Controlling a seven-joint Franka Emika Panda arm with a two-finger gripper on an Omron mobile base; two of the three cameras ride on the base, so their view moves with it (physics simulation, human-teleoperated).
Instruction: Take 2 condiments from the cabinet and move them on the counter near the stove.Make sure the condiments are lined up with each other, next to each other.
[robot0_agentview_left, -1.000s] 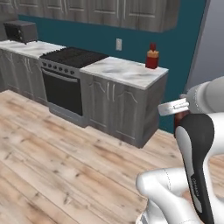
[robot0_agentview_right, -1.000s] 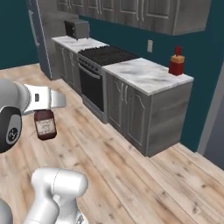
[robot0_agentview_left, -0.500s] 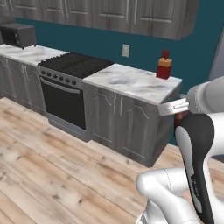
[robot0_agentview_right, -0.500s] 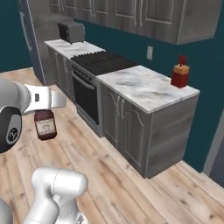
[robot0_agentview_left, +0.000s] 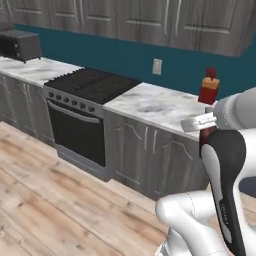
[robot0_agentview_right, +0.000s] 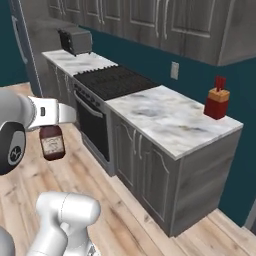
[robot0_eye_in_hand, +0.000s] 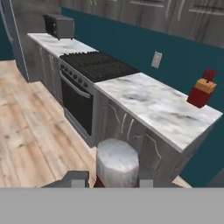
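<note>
Right base view: gripper (robot0_agentview_right: 52, 120) clamped on neck of squat dark brown bottle (robot0_agentview_right: 52, 142), pale label facing camera, bottle hanging upright above wood floor (robot0_agentview_right: 125, 200), well apart from counter (robot0_agentview_right: 170, 120). Counter: short marble top with grey veins over grey two-door base, directly right of stove (robot0_agentview_right: 112, 80). Stove: black cooktop with grates, grey oven front with knobs and dark window beneath. Knife block (robot0_agentview_right: 217, 102), tan top, red handles, standing at far right corner of counter against teal wall (robot0_agentview_right: 150, 57). Wall outlet (robot0_agentview_right: 174, 70) above counter's back edge. Toaster oven (robot0_agentview_right: 75, 40) on further marble top beyond stove. Grey panelled upper cabinets (robot0_agentview_right: 165, 25) along wall.

Left base view: brown bottle (robot0_agentview_left: 206, 136) partly hidden behind white arm, seen just below knife block (robot0_agentview_left: 209, 87); counter (robot0_agentview_left: 150, 105), stove (robot0_agentview_left: 92, 82) and toaster oven (robot0_agentview_left: 20, 45) ranged leftward.

Hand view: grey cap of bottle (robot0_eye_in_hand: 117, 162) between fingertips (robot0_eye_in_hand: 75, 178), counter (robot0_eye_in_hand: 153, 105) and stove (robot0_eye_in_hand: 96, 64) beyond; knife block (robot0_eye_in_hand: 201, 92) at counter's far end.
</note>
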